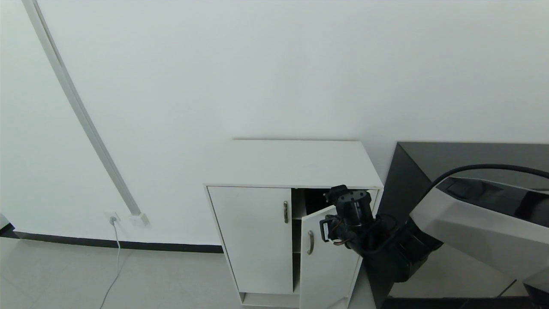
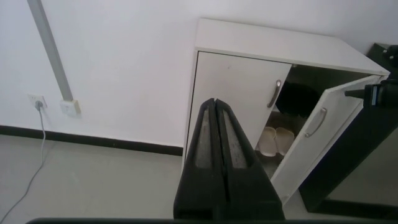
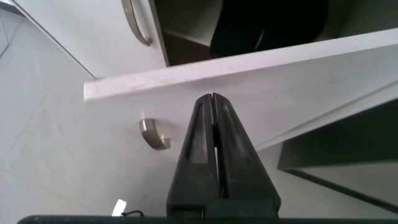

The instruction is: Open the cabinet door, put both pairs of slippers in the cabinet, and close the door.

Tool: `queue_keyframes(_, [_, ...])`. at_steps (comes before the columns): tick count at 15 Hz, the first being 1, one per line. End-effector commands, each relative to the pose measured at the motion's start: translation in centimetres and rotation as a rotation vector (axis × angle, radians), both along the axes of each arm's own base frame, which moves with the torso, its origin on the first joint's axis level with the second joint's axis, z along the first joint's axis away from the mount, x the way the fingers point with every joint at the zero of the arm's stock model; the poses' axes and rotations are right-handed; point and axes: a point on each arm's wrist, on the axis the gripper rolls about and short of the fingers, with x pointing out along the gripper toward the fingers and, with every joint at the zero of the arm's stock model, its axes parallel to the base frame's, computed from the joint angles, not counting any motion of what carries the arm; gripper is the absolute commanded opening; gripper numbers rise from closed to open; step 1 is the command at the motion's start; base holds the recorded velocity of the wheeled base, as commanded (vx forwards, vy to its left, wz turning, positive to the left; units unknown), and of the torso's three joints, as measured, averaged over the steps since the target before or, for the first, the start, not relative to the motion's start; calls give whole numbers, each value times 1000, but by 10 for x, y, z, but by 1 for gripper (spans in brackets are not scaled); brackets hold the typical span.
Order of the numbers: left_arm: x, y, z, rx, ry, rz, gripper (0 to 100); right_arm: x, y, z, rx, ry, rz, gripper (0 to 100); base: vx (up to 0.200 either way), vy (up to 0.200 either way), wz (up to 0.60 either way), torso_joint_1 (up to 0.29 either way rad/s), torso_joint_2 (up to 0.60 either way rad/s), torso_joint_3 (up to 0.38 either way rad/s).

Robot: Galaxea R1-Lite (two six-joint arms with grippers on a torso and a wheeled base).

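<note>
Since a white pair of slippers (image 2: 277, 140) lies inside the cabinet (image 1: 296, 163), closing seems to be the step in hand. The right gripper (image 3: 213, 98), fingers together and empty, is at the half-open right door (image 1: 324, 262). Next it should push the door flush. The left gripper (image 2: 215, 101) is likewise closed and empty, well apart.

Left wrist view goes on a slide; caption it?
Shut left gripper faces the white cabinet, one door ajar, pale slippers visible inside.
</note>
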Motion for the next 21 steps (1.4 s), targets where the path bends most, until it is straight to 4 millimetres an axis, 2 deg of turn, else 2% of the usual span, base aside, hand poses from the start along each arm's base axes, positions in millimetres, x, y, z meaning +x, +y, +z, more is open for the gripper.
queue_keyframes(1, [0, 0, 0, 0, 2, 1, 0, 9, 6, -11, -1, 1, 0, 0, 0, 0, 0, 0, 0, 0])
queue_keyframes(6, [0, 0, 0, 0, 0, 1, 0, 29, 15, -20, 19, -30, -10, 0, 0, 0, 0, 0, 0, 0])
queue_keyframes(12, [0, 0, 0, 0, 2, 1, 0, 55, 11, -35, 31, -50, -49, 0, 0, 0, 0, 0, 0, 0])
queue_keyframes(15, [0, 0, 0, 1, 2, -1, 0, 68, 11, -34, 43, -76, -63, 0, 0, 0, 0, 0, 0, 0])
queue_keyframes(21, [0, 0, 0, 1, 2, -1, 0, 80, 13, -34, 41, -100, -67, 0, 0, 0, 0, 0, 0, 0])
